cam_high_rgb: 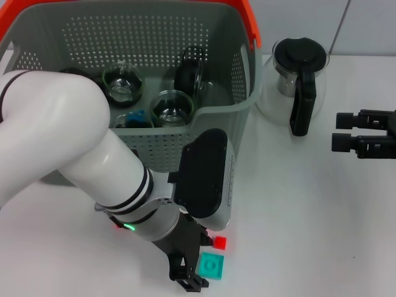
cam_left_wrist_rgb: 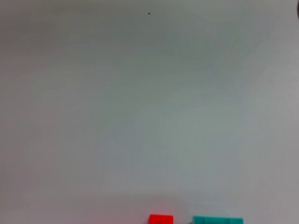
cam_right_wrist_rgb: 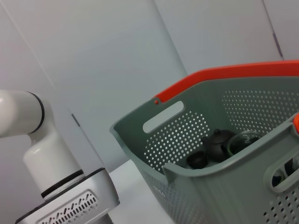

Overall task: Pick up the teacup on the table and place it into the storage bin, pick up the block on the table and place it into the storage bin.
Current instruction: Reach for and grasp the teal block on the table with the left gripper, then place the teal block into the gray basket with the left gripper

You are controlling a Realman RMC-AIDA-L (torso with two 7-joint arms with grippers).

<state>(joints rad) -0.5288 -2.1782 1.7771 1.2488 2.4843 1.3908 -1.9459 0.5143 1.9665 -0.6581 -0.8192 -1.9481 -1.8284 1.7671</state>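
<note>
Left gripper (cam_high_rgb: 192, 272) hangs low over a teal block (cam_high_rgb: 211, 266) beside a small red block (cam_high_rgb: 220, 241) in front of the grey storage bin (cam_high_rgb: 216, 130), fingers open; centring before closing would help, right gripper (cam_high_rgb: 341, 133) idle.

Glass pot (cam_high_rgb: 291, 80) with black lid on white table (cam_high_rgb: 309, 216)
</note>
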